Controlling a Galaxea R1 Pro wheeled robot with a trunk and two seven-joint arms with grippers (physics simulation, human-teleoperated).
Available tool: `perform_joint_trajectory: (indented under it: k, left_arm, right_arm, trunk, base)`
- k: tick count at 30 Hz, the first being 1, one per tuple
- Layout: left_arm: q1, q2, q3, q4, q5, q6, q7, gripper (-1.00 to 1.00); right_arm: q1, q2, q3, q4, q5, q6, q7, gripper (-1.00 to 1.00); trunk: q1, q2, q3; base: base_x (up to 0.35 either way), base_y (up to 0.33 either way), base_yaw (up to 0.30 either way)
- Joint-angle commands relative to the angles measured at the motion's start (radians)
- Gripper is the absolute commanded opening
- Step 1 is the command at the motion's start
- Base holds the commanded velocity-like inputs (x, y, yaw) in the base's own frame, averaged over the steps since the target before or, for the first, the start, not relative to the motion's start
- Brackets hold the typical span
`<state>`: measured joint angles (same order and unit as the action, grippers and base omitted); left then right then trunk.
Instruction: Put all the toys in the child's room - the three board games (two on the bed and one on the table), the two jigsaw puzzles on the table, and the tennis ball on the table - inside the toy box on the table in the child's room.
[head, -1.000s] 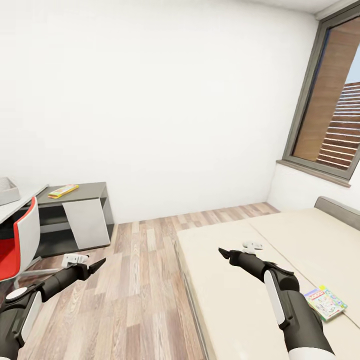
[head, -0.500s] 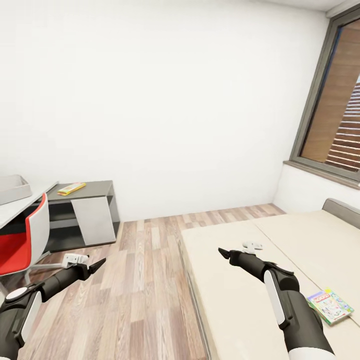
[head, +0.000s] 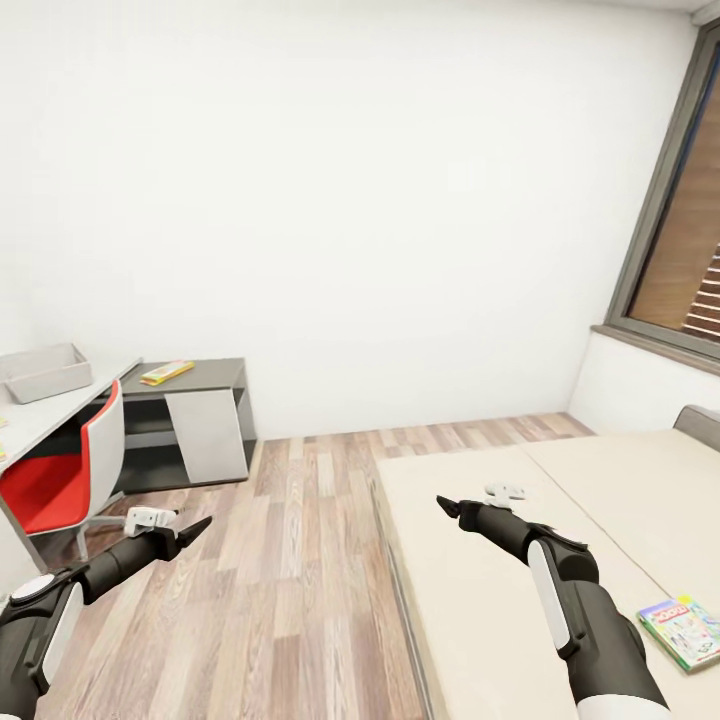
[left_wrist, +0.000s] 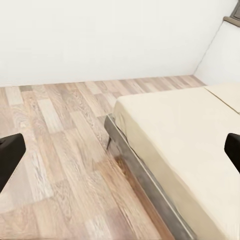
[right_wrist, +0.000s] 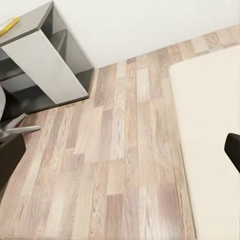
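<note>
- Hanging forward over the floor, the left claw (head: 180, 533) carries nothing; in the left wrist view its two dark fingertips sit at opposite edges of the picture, so the jaws stand wide apart.
- Reaching out above the near corner of the bed (head: 470, 600), the right claw (head: 452, 506) is likewise empty, with its fingertips spread just as wide in the right wrist view.
- One board game (head: 682, 632), a flat box printed white and green, lies on the mattress close to the picture's right edge, well apart from the right claw.
- Its lid bears a red title strip, too small to read.
- Across the wooden floor (head: 300, 560), the grey toy box (head: 45, 372) stands on the table (head: 30, 425) beside the wall, behind a red chair (head: 60, 480).
- A thin yellow item (head: 166, 372), too small to identify, rests on the lower dark wing of the table.
- The robot seems to be travelling or scanning between bed and table, with no grasp under way.
- Next, I judge, it must close in on either the board game or the table before anything can be lifted.
</note>
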<state>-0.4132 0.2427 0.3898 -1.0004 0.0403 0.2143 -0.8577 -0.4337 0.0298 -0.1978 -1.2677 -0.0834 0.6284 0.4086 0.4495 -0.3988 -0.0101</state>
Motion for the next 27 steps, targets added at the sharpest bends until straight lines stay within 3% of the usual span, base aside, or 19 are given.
perform_joint_trajectory:
  k: [1,9,27]
  left_arm:
    - [-0.001,0.0,0.001,0.0,0.004,0.01,-0.004,1.0]
    - [-0.001,0.0,0.001,0.0,0.004,0.01,-0.004,1.0]
    - [-0.001,0.0,0.001,0.0,0.004,0.01,-0.002,1.0]
  right_arm:
    - [0.0,0.001,-0.003,-0.001,-0.009,0.008,0.001,1.0]
    - [0.0,0.001,-0.003,-0.001,-0.009,0.008,0.001,1.0]
    - [0.0,0.002,-0.002,-0.001,-0.01,0.008,0.001,1.0]
  trunk:
    - [0.0,-0.001,-0.001]
    - [0.0,-0.001,-0.001]
    - [0.0,-0.001,-0.001]
  base:
    - [0.0,0.0,0.282]
    - [-0.023,-0.01,0.255]
    - [-0.02,-0.016,0.033]
